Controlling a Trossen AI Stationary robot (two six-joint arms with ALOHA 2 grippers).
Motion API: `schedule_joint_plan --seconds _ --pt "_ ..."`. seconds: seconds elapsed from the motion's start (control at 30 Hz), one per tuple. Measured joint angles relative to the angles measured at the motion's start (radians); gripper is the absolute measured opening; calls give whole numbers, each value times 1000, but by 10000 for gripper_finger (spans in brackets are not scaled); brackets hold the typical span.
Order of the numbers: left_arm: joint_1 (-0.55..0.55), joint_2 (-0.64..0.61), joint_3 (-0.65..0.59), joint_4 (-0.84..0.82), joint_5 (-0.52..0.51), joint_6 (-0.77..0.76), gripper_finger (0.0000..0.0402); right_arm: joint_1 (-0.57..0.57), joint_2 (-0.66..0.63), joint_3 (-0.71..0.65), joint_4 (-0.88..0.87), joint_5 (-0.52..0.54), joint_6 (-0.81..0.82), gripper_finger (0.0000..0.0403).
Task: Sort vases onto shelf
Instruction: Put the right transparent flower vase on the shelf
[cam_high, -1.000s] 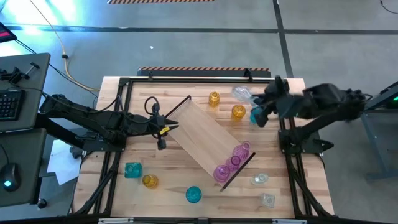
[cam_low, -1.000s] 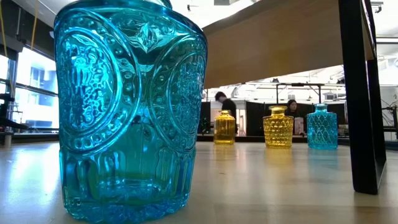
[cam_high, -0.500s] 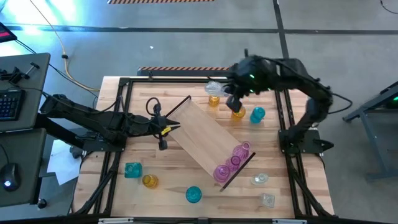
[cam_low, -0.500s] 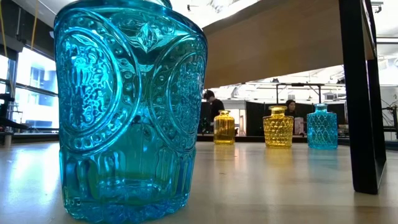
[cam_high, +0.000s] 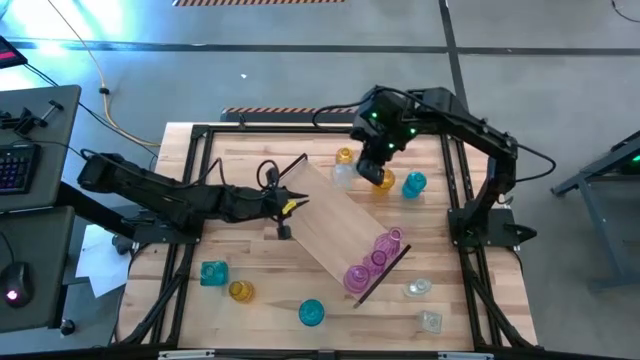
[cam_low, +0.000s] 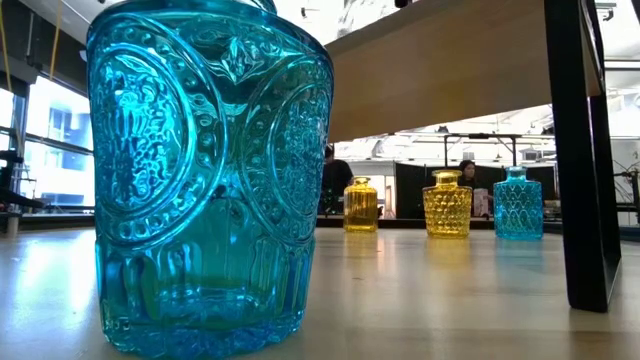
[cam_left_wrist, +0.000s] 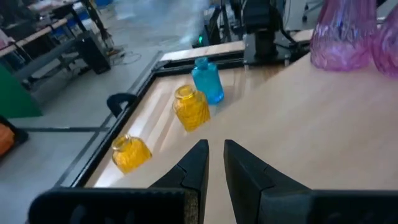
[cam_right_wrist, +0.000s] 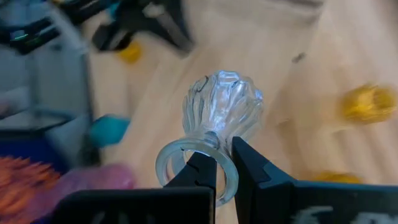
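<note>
The light-wood shelf (cam_high: 340, 225) lies slantwise mid-table, with three pink vases (cam_high: 375, 258) standing at its near right end. My right gripper (cam_high: 368, 168) is shut on a clear vase (cam_high: 343, 176) over the shelf's far end. My left gripper (cam_high: 285, 215) is at the shelf's left long edge, its fingers (cam_left_wrist: 216, 155) almost together and empty above the board. Two yellow vases (cam_high: 345, 156) (cam_high: 385, 181) and a teal vase (cam_high: 414, 184) stand on the table beyond the shelf. My right gripper holds the clear vase by the rim of its mouth (cam_right_wrist: 231, 163), one finger inside the mouth and one outside. The fingers slant down from the table's right. The vase's ribbed body (cam_right_wrist: 221, 102) points away from the fingers; whether it touches the shelf I cannot tell.
Near the front edge stand a teal vase (cam_high: 213, 272), a yellow vase (cam_high: 240, 291), a teal vase (cam_high: 311, 313) and two clear vases (cam_high: 418, 288) (cam_high: 430, 321). In the low view the board (cam_low: 440, 60) is raised on a dark end piece (cam_low: 585, 150).
My right gripper has carried the clear vase from the table's far right toward the left, then toward the near edge, to the shelf's far end. My left gripper has moved a little toward the right, up to the shelf's edge.
</note>
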Motion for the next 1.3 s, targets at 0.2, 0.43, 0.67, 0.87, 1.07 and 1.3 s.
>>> schedule_joint_plan --seconds 0.2,0.43,0.67,0.87,1.07,1.3 --pt "21 -1 0 13 3 -18 44 -1 0 0 -68 -90 1 0" --pt "21 14 0 75 91 -23 44 -1 44 -1 -78 -96 -36 0" --pt "20 15 0 87 108 -46 44 -1 158 -2 -77 -104 -101 0" --pt "21 15 0 92 172 -65 44 -1 214 -2 -78 -103 -131 0" --pt "21 29 0 109 182 -73 44 6 229 -2 -77 -96 -143 0" --pt "43 190 0 299 262 -72 44 23 231 -2 -74 -97 -148 0"
